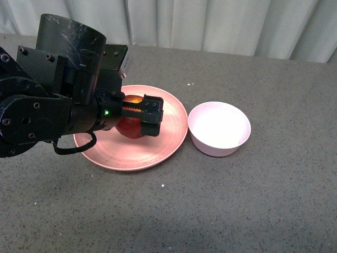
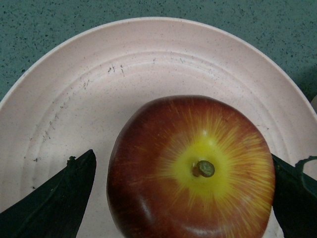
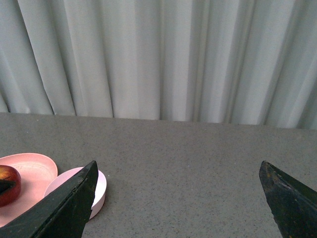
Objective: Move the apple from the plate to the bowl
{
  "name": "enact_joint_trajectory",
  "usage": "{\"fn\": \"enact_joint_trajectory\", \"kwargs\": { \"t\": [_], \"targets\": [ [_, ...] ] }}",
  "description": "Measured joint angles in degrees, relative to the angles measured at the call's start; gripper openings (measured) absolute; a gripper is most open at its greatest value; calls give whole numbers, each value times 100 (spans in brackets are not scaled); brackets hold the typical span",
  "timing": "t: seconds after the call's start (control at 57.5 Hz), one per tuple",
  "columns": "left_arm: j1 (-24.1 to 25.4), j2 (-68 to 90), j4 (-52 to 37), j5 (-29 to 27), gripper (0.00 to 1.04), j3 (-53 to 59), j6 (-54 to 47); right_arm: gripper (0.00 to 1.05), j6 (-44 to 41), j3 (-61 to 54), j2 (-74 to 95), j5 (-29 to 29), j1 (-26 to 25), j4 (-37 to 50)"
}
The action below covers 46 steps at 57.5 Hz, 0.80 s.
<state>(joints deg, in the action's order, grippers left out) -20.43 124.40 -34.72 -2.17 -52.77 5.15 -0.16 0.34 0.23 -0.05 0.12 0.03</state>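
Left wrist view: apple [image 2: 190, 168] seen stem-up on plate [image 2: 99, 99], straddled by left gripper [image 2: 181, 163]; jaws spread, gap left between one finger [image 2: 59, 198] and apple skin, apple not clamped. Bowl [image 1: 216, 147] set right of that gripper, just beside plate. Right gripper [image 3: 177, 166] held wide open, well apart from apple.
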Motion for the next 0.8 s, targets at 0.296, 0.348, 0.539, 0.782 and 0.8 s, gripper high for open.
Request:
{"fn": "enact_joint_trajectory", "kwargs": {
  "t": [0.296,0.348,0.539,0.782,0.8],
  "targets": [
    [24,-116,-22,-129,78,127,-42,95,0,0,0,0,0,0],
    [24,-190,-35,-127,77,205,-37,95,2,0,0,0,0,0],
    [-98,-651,-59,-114,77,297,-35,95,2,0,0,0,0,0],
    [-597,-846,55,48,77,2,-20,95,2,0,0,0,0,2],
    [-673,-844,87,50,77,-76,-20,95,0,0,0,0,0,0]
  ]
}}
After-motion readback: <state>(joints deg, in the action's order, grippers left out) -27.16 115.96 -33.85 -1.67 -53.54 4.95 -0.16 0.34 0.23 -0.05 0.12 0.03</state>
